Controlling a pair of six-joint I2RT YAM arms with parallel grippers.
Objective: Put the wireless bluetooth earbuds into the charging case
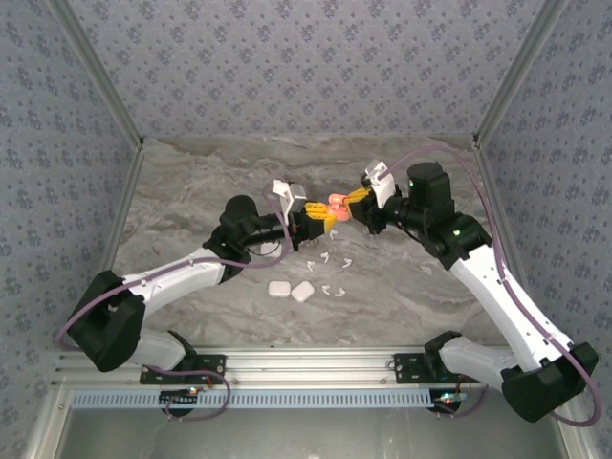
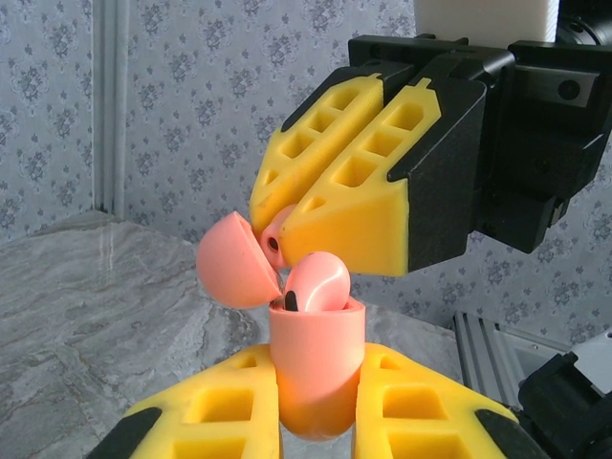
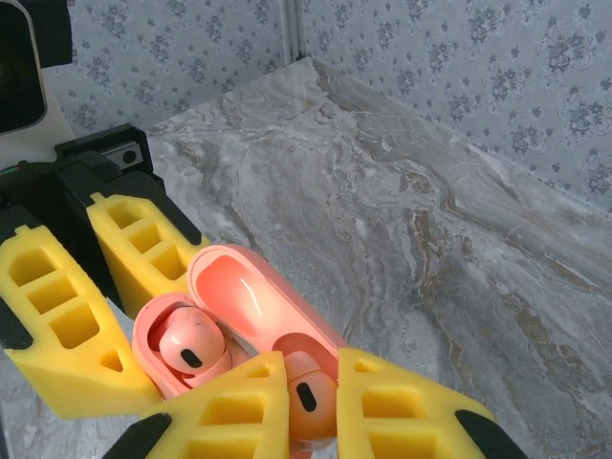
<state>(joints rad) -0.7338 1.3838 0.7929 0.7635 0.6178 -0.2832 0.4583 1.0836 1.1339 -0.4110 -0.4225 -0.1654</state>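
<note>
One coral earbud point(image 3: 308, 402) is pinched between the yellow fingers of the right claw point(image 3: 311, 373). That claw is squeezed shut on it. From the left wrist, the earbud hangs at 11 o'clock from the open top of the coral case point(image 2: 316, 373), very close to it.

The lid point(image 2: 237, 260) of the case is flipped open and leans out toward 10 o'clock. The other coral earbud point(image 2: 317, 282) sits inside the case, and its round top pokes out.

The left claw point(image 1: 322, 217) is squeezed shut on the bottom part of the case, with one yellow finger on each side. It holds the case up off the table point(image 1: 191, 191).

From above, the case is near the middle of the table. The left claw is at 8 o'clock from it and the right claw is at 2 o'clock.

The white earbuds point(image 1: 326, 257) lie loose on the table at 6 o'clock from the coral case, spread out in a small bunch. Two white cases point(image 1: 279, 289) lie side by side at 7 o'clock, just beside the nearest white earbuds
</note>
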